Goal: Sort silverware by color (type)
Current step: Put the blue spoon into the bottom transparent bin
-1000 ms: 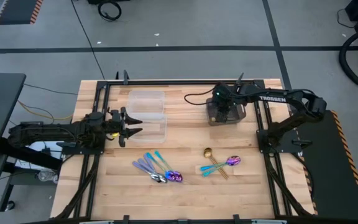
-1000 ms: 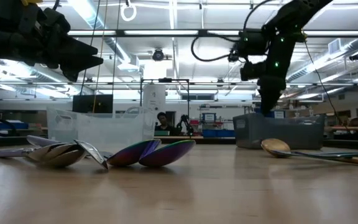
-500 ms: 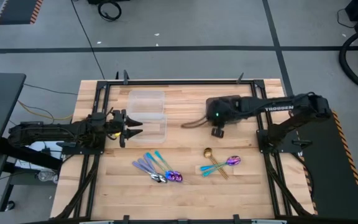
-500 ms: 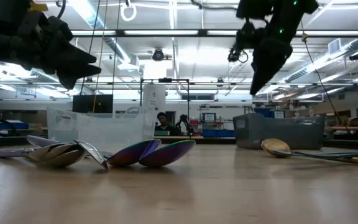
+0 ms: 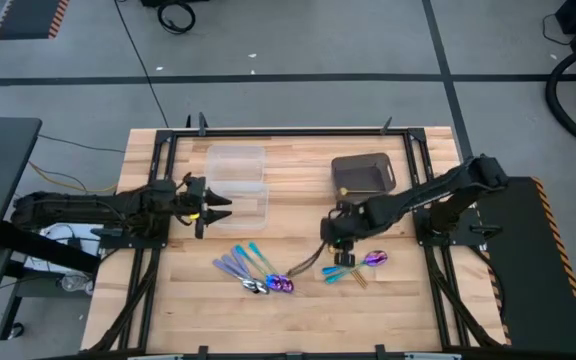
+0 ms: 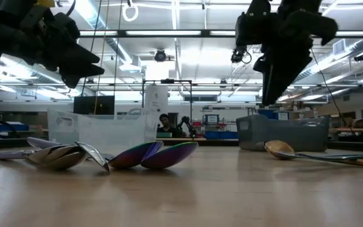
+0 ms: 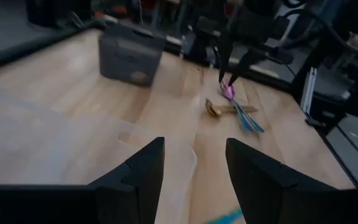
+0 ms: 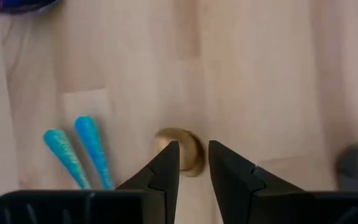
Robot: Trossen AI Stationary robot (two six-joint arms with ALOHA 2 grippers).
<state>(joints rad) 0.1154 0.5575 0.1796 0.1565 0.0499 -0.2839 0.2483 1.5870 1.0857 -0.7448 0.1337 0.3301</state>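
The silverware lies flat on the wooden table in two groups. Several teal- and lavender-handled pieces (image 5: 253, 272) lie near the middle. To their right lie a gold spoon (image 8: 182, 151), teal-handled pieces (image 8: 82, 158) and a purple head (image 5: 375, 259). My right gripper (image 8: 193, 163) hangs above the gold spoon's bowl, pointing steeply down, open by a narrow gap with nothing in it. My left gripper (image 5: 211, 206) hovers open near the table's left side, beside the clear tubs, and holds nothing.
Two clear plastic tubs (image 5: 238, 180) stand at the far left of centre. A dark grey bin (image 5: 363, 172) stands at the far right, behind my right arm. Bare wood lies between the two silverware groups and along the near edge.
My right gripper has swung from above the dark grey bin toward the table's near edge, staying high, and now hangs over the right group of silverware. Nothing on the table has moved.
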